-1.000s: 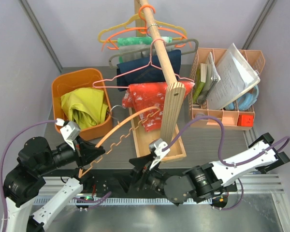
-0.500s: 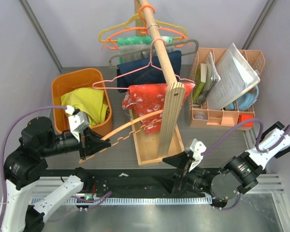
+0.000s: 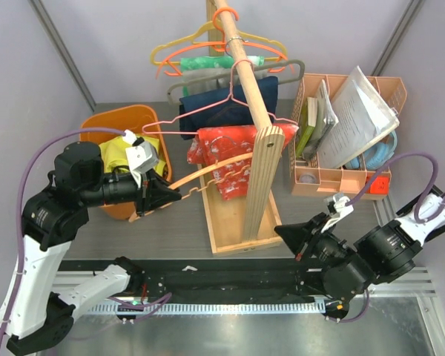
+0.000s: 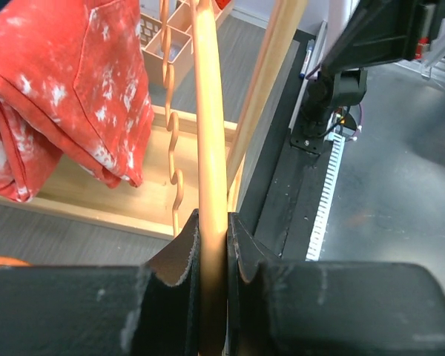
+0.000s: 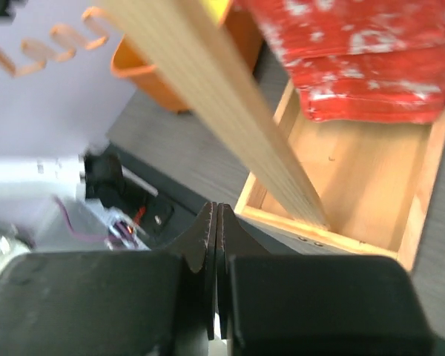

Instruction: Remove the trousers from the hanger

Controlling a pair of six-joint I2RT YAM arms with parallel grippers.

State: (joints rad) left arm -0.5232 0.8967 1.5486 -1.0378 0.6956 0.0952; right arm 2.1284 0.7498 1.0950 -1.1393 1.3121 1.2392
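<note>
Near the table's left edge, an orange bin [image 3: 111, 117] holds the trousers [image 3: 117, 154], bundled loosely inside and partly hidden by the left arm. Nothing links them to the hanger, so the removal itself looks done.

Just right of the bin, the left pincer [image 3: 174, 196] is clenched on the hanger [image 3: 208, 176]. The wrist view shows both fingers pressed flat against the smooth upper arm of the peach plastic, with the notched lower bar running free alongside. Gripped near one end, the hanger juts rightward, bare and lifted off the table. Its far part reaches in front of the red cloth [image 3: 222, 148] on the wooden rack [image 3: 263, 170] at the table's middle; whether it touches that cloth cannot be told. Held so, the hanger seems ready to be set down or rehung, and swinging it risks snagging the cloth or the rack.

Toward the table's front right corner, the right pincer [image 3: 279, 232] is clenched on nothing, its fingers meeting edge to edge. It points at the rack but stays apart from it, still moving rightward, away from the hanger. At the right edge stands a basket [image 3: 341, 178] of papers, uninvolved.
</note>
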